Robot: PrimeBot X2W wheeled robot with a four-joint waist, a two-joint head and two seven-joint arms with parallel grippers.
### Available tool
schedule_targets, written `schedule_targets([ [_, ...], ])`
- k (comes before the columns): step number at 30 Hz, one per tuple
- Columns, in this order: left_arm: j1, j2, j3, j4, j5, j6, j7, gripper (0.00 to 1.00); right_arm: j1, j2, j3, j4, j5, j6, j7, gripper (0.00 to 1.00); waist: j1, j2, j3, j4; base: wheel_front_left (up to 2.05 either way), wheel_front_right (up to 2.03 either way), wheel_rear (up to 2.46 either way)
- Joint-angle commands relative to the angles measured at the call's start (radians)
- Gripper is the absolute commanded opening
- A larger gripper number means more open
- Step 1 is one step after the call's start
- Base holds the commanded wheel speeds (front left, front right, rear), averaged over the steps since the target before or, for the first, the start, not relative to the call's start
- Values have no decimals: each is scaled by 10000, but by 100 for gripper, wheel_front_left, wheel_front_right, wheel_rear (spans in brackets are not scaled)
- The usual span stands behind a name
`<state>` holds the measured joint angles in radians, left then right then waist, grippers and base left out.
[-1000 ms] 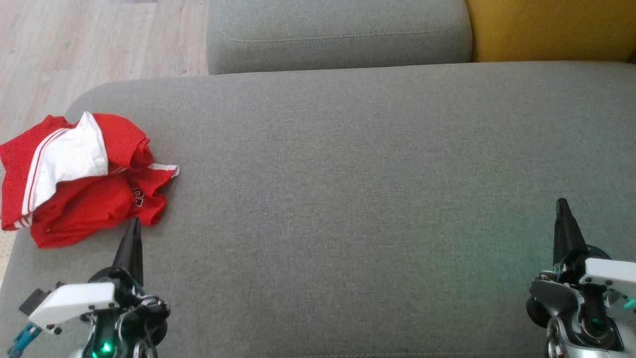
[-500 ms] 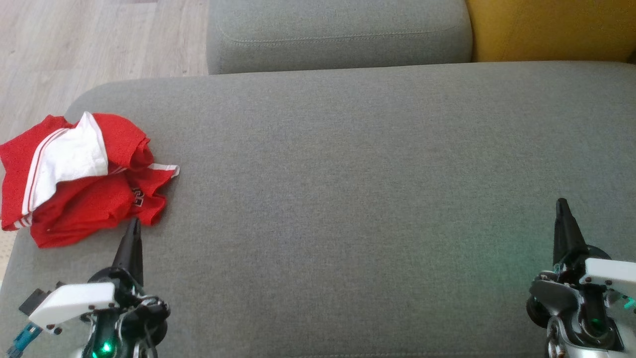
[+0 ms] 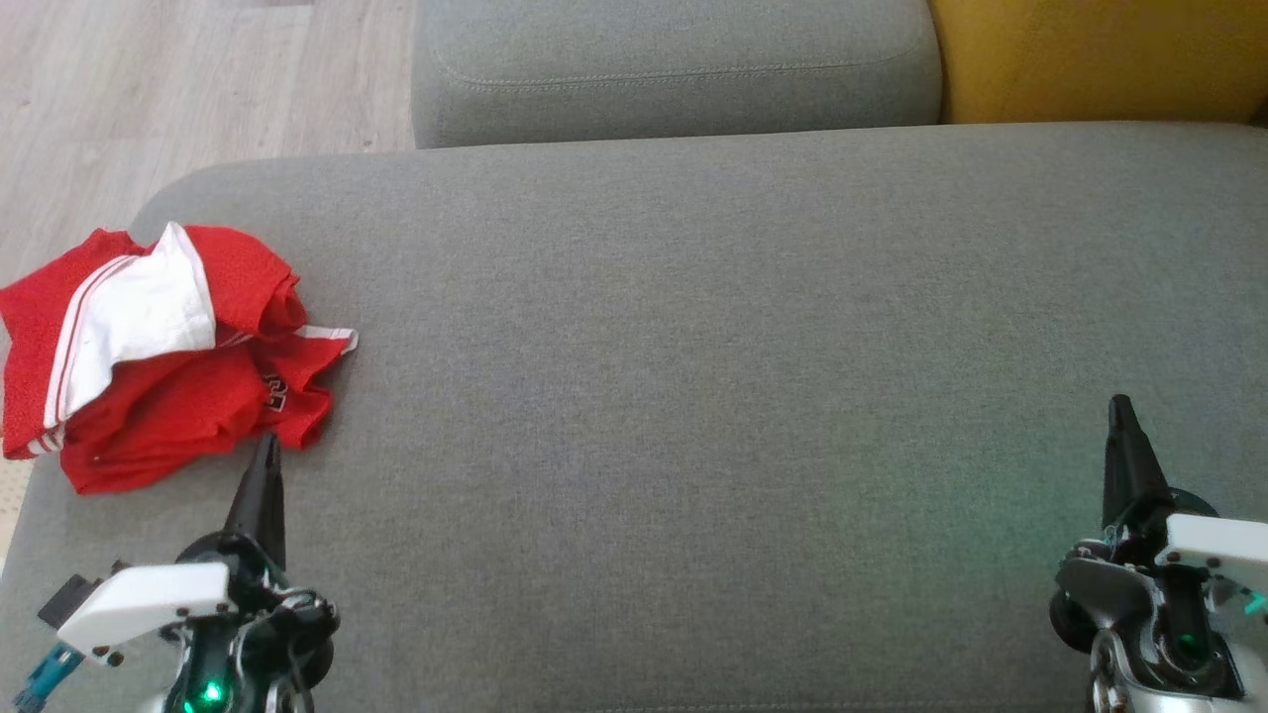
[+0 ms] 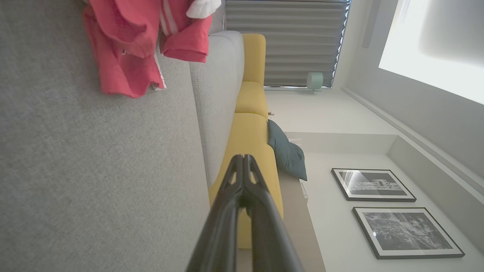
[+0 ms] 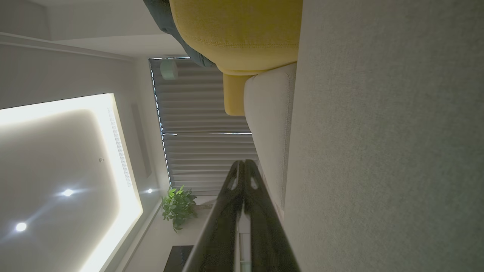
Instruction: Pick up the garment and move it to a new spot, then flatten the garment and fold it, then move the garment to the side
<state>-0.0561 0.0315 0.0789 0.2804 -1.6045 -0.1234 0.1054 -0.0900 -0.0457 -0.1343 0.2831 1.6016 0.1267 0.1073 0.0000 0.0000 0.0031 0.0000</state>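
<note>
red garment point(image 3: 178, 406), lettering unreadable, lies just beyond the closed, empty left end effector point(image 3: 265, 451); right end effector point(image 3: 1120, 411) likewise closed, empty. nothing has moved since earlier.

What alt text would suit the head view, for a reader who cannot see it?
A crumpled red and white garment lies at the left end of a grey sofa seat. The left gripper, shut, points at the garment's near edge; the right gripper, also shut, is at the lower right, far from it.
</note>
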Motion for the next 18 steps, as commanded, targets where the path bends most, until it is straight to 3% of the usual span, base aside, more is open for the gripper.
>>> schedule_targets([
  [1, -518, 187, 344, -356, -46, -73, 75, 0, -179, -45, 210, -384, 74, 40, 56, 0, 0, 0, 0, 0, 0, 0, 0],
  [18, -518, 187, 344, -356, -46, -73, 75, 0, -179, -45, 210, -384, 74, 40, 56, 0, 0, 0, 0, 0, 0, 0, 0],
])
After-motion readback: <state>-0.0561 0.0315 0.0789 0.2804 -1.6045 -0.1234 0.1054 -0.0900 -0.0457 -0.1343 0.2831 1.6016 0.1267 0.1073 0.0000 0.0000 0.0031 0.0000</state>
